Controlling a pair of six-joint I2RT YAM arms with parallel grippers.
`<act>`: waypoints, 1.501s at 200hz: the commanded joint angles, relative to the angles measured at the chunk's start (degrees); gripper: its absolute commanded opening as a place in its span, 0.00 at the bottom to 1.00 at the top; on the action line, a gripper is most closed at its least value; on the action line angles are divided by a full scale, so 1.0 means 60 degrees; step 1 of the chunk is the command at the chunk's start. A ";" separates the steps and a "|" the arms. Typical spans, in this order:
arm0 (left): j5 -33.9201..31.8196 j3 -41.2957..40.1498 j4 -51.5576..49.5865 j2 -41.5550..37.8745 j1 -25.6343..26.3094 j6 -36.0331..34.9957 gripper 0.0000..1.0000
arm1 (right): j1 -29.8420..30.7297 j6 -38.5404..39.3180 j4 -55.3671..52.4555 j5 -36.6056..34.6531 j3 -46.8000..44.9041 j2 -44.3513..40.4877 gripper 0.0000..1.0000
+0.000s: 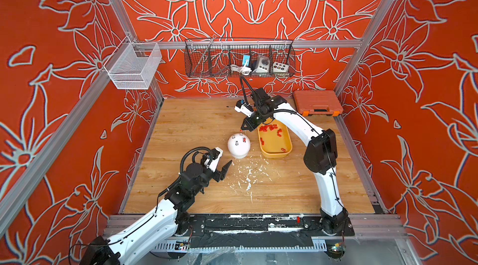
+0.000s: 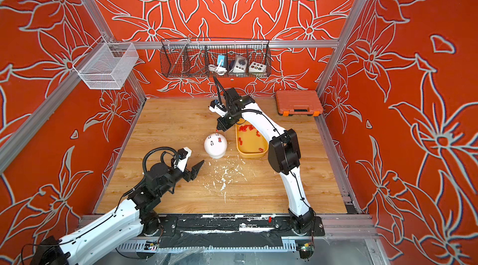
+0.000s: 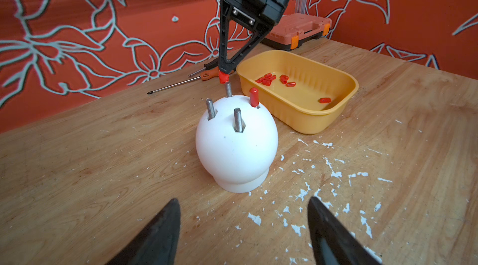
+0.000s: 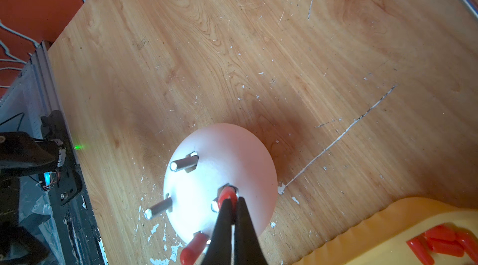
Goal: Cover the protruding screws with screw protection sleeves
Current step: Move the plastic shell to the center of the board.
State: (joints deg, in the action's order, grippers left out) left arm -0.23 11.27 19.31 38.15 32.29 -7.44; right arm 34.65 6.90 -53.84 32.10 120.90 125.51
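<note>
Now the right hand [image 3: 224, 70] is pinching a screw protection sleeve [image 3: 223, 78] upright in closed jaws, just above the bare screw [image 1: 240, 134] standing at 12 o'clock on the white dome [image 1: 238, 148] in a top view, so the coming move is looking like a straight push down along that screw's long axis. The left hand [image 1: 224, 170], jaws spread and empty, is hovering at the dome's 7 o'clock, farther off; the 3 o'clock screw [image 1: 244, 139] is wearing its sleeve.

White glossy shells with black joint housings are seen on the left arm [image 1: 144, 227] and right arm [image 1: 327, 188]; thin black cables are routed alongside, and black tapered fingers [image 3: 160, 235] are fitted.
</note>
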 commanded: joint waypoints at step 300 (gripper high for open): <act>-0.0108 0.0185 0.0004 -0.0103 -0.0036 0.0079 0.76 | 0.0813 -0.0018 -0.1225 0.0095 -0.0093 -0.0725 0.00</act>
State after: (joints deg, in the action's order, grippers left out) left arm -0.34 11.27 19.27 38.26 32.29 -7.42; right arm 39.05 6.52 -58.85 30.68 121.01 123.72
